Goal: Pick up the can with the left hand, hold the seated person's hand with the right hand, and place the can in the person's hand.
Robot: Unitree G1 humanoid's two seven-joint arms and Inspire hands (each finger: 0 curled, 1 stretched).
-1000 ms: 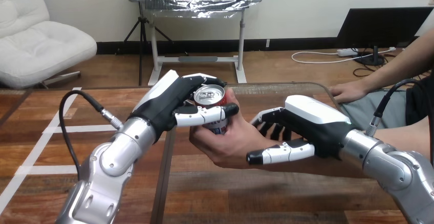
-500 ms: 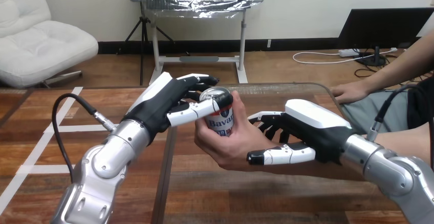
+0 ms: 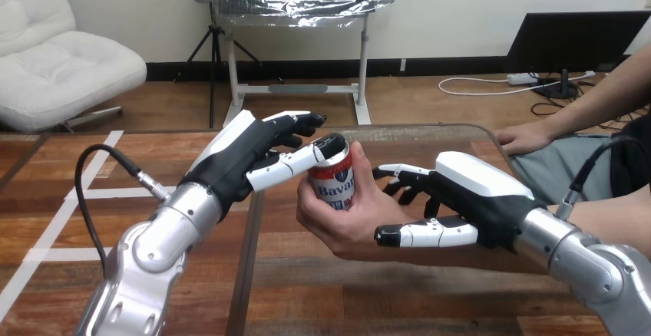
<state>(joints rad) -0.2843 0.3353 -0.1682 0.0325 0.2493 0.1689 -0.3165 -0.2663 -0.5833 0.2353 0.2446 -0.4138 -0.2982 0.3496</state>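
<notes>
A red-and-white can (image 3: 335,179) stands tilted a little in the person's hand (image 3: 343,225) above the table's middle, with that hand's thumb and fingers wrapped round it. My left hand (image 3: 244,158) is just left of the can, open, its fingers straight and apart from the can's far side. Only its thumb tip lies at the can's top rim. My right hand (image 3: 480,198) is loosely round the person's hand from the right. Its thumb runs along the near side of the wrist and its fingers (image 3: 401,176) curl behind the back of the hand.
The person's other hand (image 3: 523,137) rests flat at the far right edge of the wooden table (image 3: 322,290). A dark seam (image 3: 247,267) runs down the tabletop to the right of my left forearm.
My left hand's fingers have straightened and drawn back from the can, leaving it in the person's hand. That hand, with the can, has shifted slightly right. My right hand has opened wider.
</notes>
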